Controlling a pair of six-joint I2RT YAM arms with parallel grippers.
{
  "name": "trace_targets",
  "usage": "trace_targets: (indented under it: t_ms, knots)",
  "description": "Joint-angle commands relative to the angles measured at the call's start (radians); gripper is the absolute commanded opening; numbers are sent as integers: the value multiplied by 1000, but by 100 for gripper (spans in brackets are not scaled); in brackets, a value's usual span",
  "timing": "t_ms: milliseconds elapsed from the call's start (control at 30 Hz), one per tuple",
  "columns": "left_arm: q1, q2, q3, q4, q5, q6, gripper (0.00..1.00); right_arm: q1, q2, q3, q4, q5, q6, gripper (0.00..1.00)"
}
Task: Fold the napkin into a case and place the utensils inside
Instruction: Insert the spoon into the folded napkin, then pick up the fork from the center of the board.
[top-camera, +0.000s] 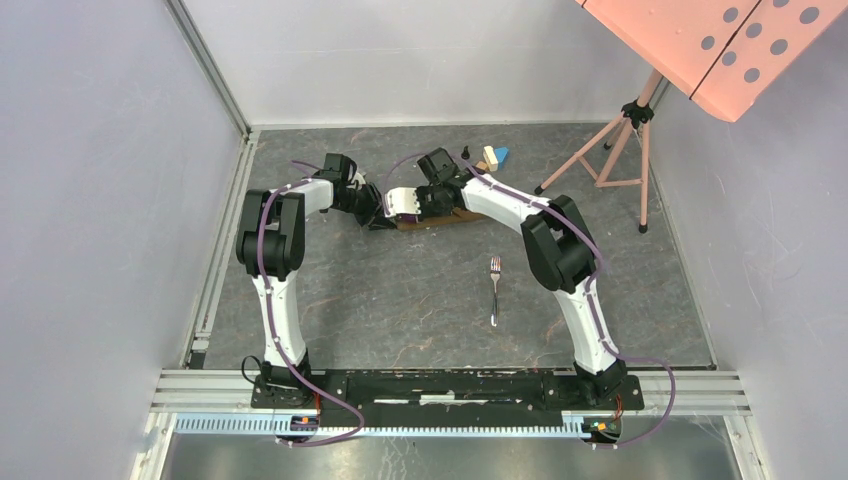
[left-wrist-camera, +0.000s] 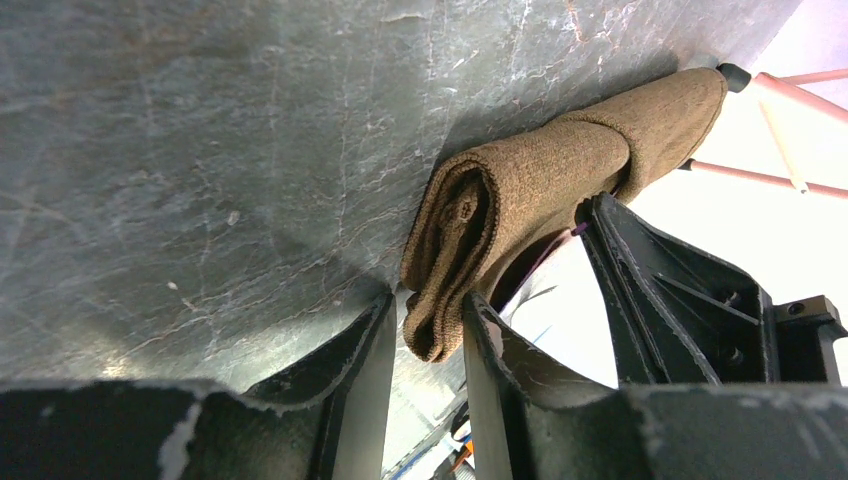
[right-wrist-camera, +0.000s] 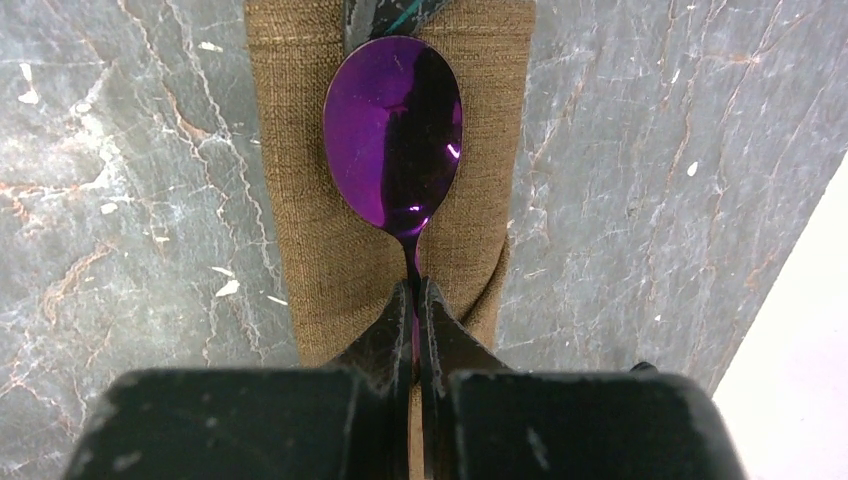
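Note:
The napkin (top-camera: 452, 217) lies folded as a narrow brown case (right-wrist-camera: 300, 200) at mid-table, under my right arm. My left gripper (left-wrist-camera: 430, 325) is part open around the rolled near end of the case (left-wrist-camera: 500, 210), with the cloth between its fingers (left-wrist-camera: 485, 335). My right gripper (right-wrist-camera: 415, 292) is shut on the thin dark handle of the spoon. Its glossy purple bowl (right-wrist-camera: 393, 135) hovers over the case, pointing towards the left gripper's end. In the top view the two grippers (top-camera: 372, 213) (top-camera: 398, 207) meet at the case's left end. The silver fork (top-camera: 494, 290) lies alone on the table nearer the arms' bases.
Small coloured toy blocks (top-camera: 490, 157) sit at the back of the table behind the right arm. A pink stand (top-camera: 610, 150) with a perforated pink panel (top-camera: 730, 45) occupies the back right. Grey walls enclose the dark marbled table (top-camera: 400, 290).

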Motion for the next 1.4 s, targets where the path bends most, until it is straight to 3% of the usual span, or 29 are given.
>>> trace_targets:
  t_ms: [0,333,400,567,700,767,833,867,933,1000,1100,1200,1367]
  knots:
    - [-5,56,-4,-36,-93,36,40,3,18,54,32,15,49,0]
    - [-9,57,-2,-37,-91,36,40,4,46,77,84,56,106,0]
    - [-9,57,-1,-37,-92,36,39,4,51,78,91,66,108,4]
    - [-11,52,0,-35,-84,40,44,12,31,74,88,29,118,29]
    - [-11,23,-13,-33,-94,44,46,23,-56,65,66,8,237,45]
    - [-11,-2,-35,1,-93,38,48,44,-143,15,70,20,280,72]
    - [-9,-30,-52,24,-81,36,51,80,-266,-85,114,80,334,81]
    - [-9,-43,-54,23,-84,42,52,95,-323,-129,126,102,359,97]
    - [-5,-70,-66,17,-93,50,54,131,-463,-236,147,162,427,98]
    - [-3,-101,-81,14,-85,54,54,154,-587,-335,177,259,547,98]
    - [-3,-176,-121,16,-73,46,55,155,-735,-474,173,482,884,98]
    - [-3,-279,-172,19,-69,59,56,143,-846,-592,54,481,1062,98]
    - [-2,-411,-224,11,-67,109,59,122,-1027,-897,46,604,1521,98]
